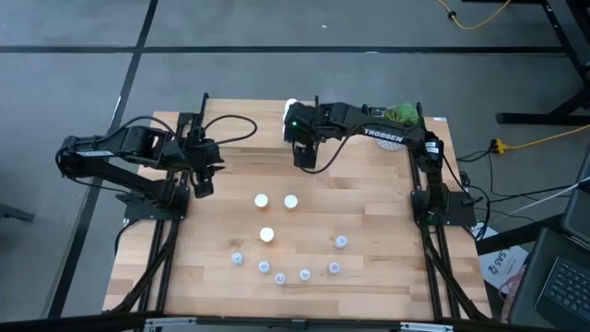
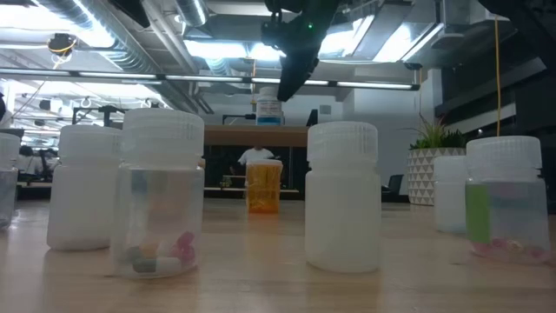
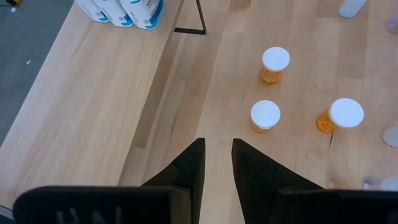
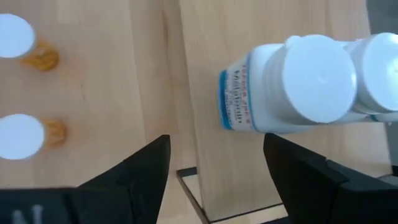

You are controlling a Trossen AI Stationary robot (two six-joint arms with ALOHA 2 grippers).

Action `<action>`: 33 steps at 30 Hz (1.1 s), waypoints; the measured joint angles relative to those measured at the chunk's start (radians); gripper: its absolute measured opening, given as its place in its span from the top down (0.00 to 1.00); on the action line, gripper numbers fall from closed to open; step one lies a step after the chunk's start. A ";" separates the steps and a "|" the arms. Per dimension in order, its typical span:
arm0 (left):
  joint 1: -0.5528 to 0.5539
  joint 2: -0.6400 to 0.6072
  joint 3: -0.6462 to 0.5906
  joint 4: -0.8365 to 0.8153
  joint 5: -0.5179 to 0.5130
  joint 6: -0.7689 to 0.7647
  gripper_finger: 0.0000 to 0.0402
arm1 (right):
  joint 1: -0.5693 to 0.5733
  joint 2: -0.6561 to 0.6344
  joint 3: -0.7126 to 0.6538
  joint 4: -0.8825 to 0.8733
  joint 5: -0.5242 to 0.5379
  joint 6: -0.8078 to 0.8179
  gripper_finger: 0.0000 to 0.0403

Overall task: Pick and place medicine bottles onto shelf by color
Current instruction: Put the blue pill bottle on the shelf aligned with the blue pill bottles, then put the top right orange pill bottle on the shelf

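Three orange bottles with white caps [image 1: 267, 234] stand on the table's middle; they also show in the left wrist view [image 3: 265, 115]. Several pale-blue vials [image 1: 280, 277] stand in an arc nearer the front. White bottles with blue labels [image 4: 298, 81] stand on the shelf [image 4: 249, 162] at the table's far side. My right gripper [image 1: 305, 161] is open and empty. It hangs above the table just in front of the shelf's near edge, by the white bottles. My left gripper [image 1: 203, 180] waits at the table's left, empty, with a narrow gap between its fingers.
A white pot with a green plant [image 1: 398, 118] stands at the far right corner. The shelf's black leg [image 3: 198, 18] stands on the table near the orange bottles. Bare wood lies between the orange bottles and the shelf.
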 joint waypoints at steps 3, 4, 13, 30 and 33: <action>0.000 0.000 0.000 0.000 0.000 -0.001 0.82 | 0.000 0.000 0.000 0.000 -0.001 0.000 0.35; 0.000 0.000 0.000 0.000 0.000 -0.001 0.82 | 0.000 0.000 0.000 0.000 -0.001 0.000 0.35; 0.000 0.000 0.000 0.000 0.000 -0.001 0.82 | 0.004 -0.003 0.000 -0.030 0.000 0.006 0.35; 0.000 0.000 0.000 0.003 0.000 0.001 0.82 | 0.223 -0.079 -0.007 -0.480 -0.325 0.246 0.35; 0.000 0.000 0.000 0.003 0.000 0.000 0.82 | 0.295 -0.146 -0.076 -0.488 -0.313 0.272 0.35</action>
